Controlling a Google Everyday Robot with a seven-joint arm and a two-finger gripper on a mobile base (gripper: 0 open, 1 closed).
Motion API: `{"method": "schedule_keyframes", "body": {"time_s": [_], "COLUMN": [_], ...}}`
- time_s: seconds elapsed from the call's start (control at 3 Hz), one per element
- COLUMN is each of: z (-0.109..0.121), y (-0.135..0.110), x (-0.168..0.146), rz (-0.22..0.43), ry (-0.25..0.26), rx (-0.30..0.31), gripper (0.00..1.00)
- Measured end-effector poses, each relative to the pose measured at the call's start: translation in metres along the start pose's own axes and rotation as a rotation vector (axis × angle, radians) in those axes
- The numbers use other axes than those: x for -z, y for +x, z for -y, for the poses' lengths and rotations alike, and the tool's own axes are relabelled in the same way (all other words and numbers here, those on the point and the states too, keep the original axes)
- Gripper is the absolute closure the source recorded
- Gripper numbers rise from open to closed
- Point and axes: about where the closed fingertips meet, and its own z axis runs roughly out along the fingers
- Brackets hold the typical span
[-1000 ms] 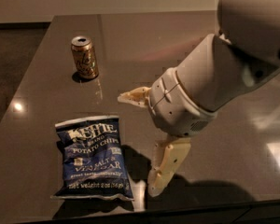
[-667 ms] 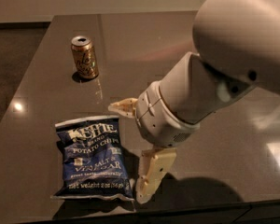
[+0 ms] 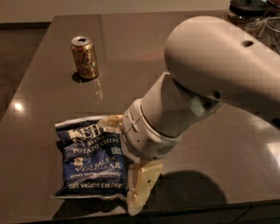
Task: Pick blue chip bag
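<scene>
The blue chip bag lies flat on the dark table near its front left edge, white lettering facing up, silvery sealed edges showing. My gripper is at the bag's right edge, open. One cream finger reaches down past the bag's lower right corner. The other finger sits at the bag's upper right corner. The wrist is just right of the bag.
A brown soda can stands upright at the back left. Glass jars stand at the back right corner. The table's front edge runs just below the bag. My large arm fills the right half of the view.
My arm has moved left toward the bag. The gripper now straddles the bag's right edge, where earlier it hung to the bag's right. The bag and can have not moved.
</scene>
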Motion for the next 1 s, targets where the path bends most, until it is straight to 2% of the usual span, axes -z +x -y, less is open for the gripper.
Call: {"method": "schedule_keyframes", "body": {"time_s": [0.33,0.67,1.0], "z": [-0.007,-0.009,-0.009], "y": [-0.003,-0.007,-0.011], "x": [-0.017,-0.027,-0.024], "rz": [0.000,0.011,0.033], "ry": [-0.045,-0.081,-0.092], "rx": [0.026,0.042,0.049], "gripper": [0.00,0.18,0.41]}}
